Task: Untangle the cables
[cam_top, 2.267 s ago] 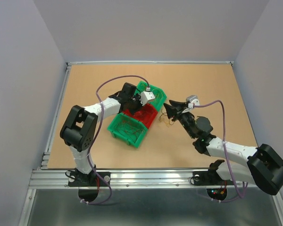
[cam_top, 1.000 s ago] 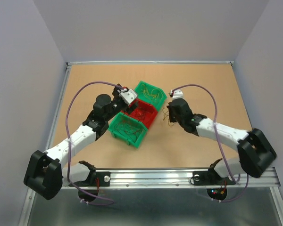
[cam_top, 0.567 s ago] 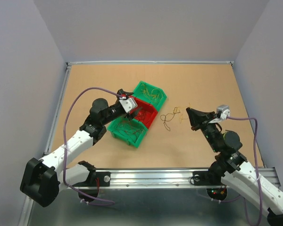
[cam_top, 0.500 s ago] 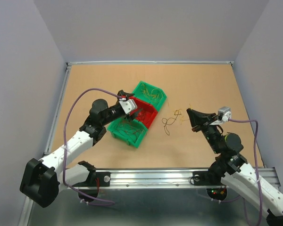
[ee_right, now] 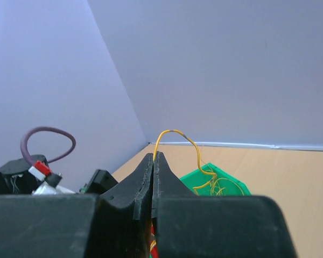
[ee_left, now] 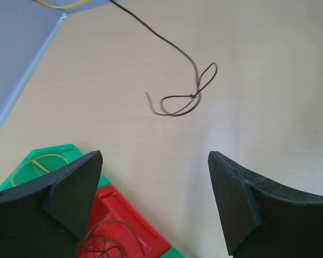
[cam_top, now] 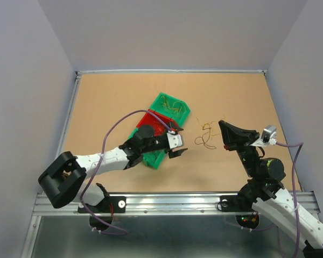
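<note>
On the tabletop (cam_top: 107, 102) we see the L fingers (cam_top: 181, 141) spread wide w/ nothing btwn them, poking out past the bins toward the middle. In the L wrist cam they frame bare board. Just ahead is the brown cable (ee_left: 182, 101), knotted into a small double loop w/ one short free end. Its other end runs up & left out of that view, and we can't tell if it lies fully flat. The R fingers (ee_right: 153, 167) are pressed tight together & pinch the yellow cable (ee_right: 176, 133) at the very tips. From there it arcs up & over, then droops down in kinks. From above, both cables sit btwn the two sets of fingers, just right of the bins, w/ yellow on the far side & brown nearer. Three bins stand touching in a diagonal row. The far green bin (cam_top: 186, 109) has yellow strands inside, the red bin (cam_top: 148, 115) has brown strands, & the near green bin (cam_top: 153, 159) is mostly hidden under the L arm.
</note>
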`<state>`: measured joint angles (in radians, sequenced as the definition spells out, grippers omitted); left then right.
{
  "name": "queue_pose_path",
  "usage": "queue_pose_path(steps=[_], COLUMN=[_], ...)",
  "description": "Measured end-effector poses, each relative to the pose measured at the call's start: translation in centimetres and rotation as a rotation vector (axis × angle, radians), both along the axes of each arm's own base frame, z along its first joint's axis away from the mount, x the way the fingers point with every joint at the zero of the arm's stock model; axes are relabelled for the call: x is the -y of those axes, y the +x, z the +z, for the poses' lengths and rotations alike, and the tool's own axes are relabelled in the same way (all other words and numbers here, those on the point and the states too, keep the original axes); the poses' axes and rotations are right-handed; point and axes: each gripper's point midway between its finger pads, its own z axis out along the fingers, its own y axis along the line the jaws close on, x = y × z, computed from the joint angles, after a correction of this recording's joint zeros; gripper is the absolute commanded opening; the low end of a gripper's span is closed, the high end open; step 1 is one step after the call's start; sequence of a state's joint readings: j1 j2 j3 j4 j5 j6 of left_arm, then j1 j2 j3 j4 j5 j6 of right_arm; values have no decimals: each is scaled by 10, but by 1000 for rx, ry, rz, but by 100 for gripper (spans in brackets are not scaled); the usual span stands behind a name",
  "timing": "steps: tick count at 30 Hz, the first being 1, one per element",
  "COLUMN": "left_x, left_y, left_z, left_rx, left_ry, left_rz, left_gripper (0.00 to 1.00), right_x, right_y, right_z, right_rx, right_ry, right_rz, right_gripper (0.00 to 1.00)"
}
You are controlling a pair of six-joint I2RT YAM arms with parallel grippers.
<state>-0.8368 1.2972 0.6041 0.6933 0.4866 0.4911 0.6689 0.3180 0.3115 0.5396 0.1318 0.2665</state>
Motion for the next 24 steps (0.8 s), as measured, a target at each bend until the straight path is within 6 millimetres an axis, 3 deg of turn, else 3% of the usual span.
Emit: queue_pose_path(steps=[5,9,11,15,16,17,19,24], left_x=[22,39,49,61,64,67,72,79], left_y=[-16,-19,-16,-7,-6,-3,1,3], left_z=[-27,-24,-20,-26,-30,-32,-38,-46], left_rx=[-25,-8,5,11,8,12,17,21], left_ry=[46,36,24,32,40,46,67,104], left_rz=[-32,-34,-24,2,4,9,10,12], left_gripper=[91,88,82,64,53,25,0,0], right_x=[0,1,2,4,5,6,8,20], right_y=[2,0,-1,-5,-6,-7,-9,-12], right_z=[0,6,9,15,16,17,20,28], right_rx=[-7,5,14,27,29,33,42,57], right_ry=[11,35,47,73,78,86,98,145], right_rz=[0,2,5,13,15,17,18,-19], right_gripper=[1,1,1,1,1,1,1,1])
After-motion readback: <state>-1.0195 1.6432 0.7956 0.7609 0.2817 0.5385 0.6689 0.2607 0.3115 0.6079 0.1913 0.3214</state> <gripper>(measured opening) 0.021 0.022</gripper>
